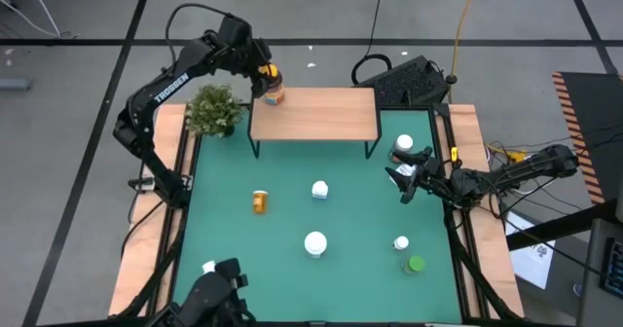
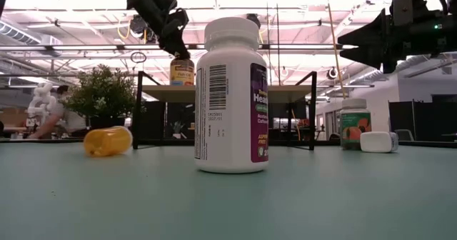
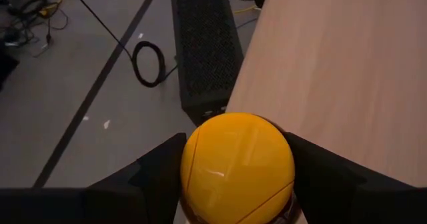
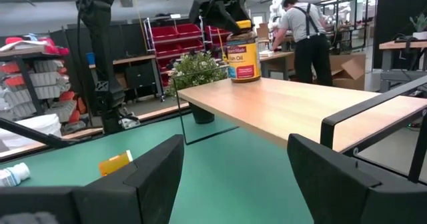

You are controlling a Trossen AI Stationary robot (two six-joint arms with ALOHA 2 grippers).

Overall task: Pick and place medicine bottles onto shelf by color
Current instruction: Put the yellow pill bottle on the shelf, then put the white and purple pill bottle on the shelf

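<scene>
The left gripper (image 1: pixel 265 74) is over the shelf's (image 1: pixel 321 113) left back corner. Its fingers (image 3: pixel 160 174) sit on both sides of the yellow cap (image 3: pixel 238 164) of an amber bottle (image 4: pixel 243 55) that stands on the shelf. A plant (image 1: pixel 214 110) is just left of the shelf. On the green table (image 1: pixel 360 230) lie an orange bottle (image 1: pixel 259 201), then white bottles (image 1: pixel 315 242), then a green-capped one (image 1: pixel 416 265). The right gripper (image 1: pixel 407 179) hangs over the table's right side, fingers open and empty.
</scene>
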